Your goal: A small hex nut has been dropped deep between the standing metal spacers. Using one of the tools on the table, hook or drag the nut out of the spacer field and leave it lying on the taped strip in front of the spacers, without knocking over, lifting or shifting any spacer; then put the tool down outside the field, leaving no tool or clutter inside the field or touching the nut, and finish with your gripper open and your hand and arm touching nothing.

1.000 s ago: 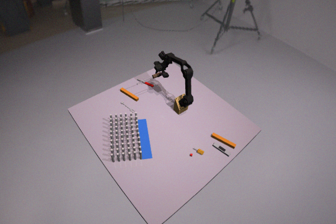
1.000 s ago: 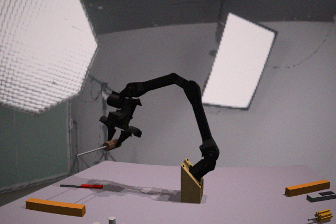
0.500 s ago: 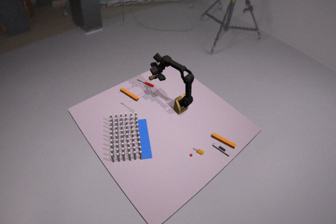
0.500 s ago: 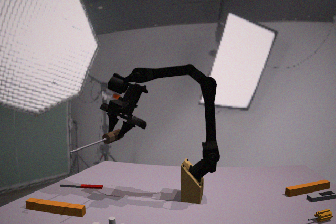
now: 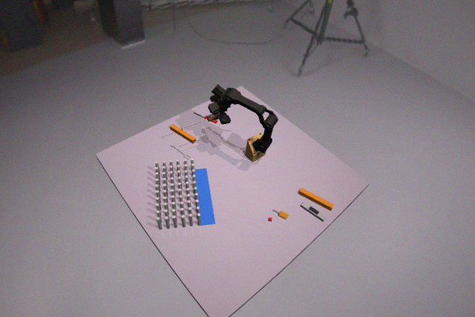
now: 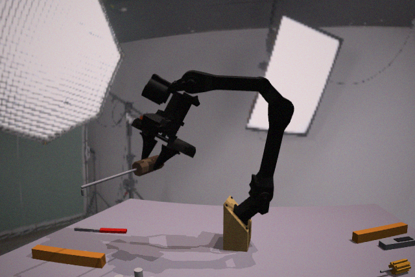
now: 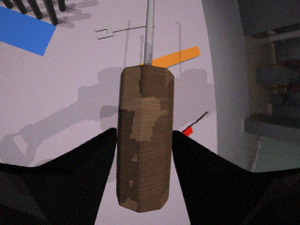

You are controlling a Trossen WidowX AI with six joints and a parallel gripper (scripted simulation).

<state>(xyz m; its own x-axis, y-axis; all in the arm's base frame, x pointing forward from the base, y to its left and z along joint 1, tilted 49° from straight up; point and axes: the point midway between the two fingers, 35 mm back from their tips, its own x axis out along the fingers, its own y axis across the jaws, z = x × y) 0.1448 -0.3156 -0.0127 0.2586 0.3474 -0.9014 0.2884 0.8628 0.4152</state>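
My gripper [image 5: 213,116] [image 6: 150,163] [image 7: 144,135] is shut on the brown wooden handle of a hook tool [image 6: 137,168] [image 7: 145,183]. It holds the tool well above the table, away from the spacers. The tool's thin metal shaft points away from the hand and slopes down to a short bent tip in the exterior view. Rows of grey spacers [image 5: 199,220] [image 7: 49,11] [image 6: 138,272] stand upright. The blue taped strip [image 5: 205,198] [image 7: 28,34] lies along their side nearer the arm base. I cannot make out the nut among the spacers.
An orange bar [image 5: 182,133] [image 6: 68,256] [image 7: 180,56] and a red-handled tool [image 6: 113,230] [image 7: 187,131] lie near the held tool. A thin forked tool [image 5: 179,151] lies beside the spacers. Another orange bar [image 5: 315,198], a grey tool [image 5: 313,210], a yellow-handled screwdriver [image 5: 283,214] and a red cube [image 5: 269,219] lie across the table.
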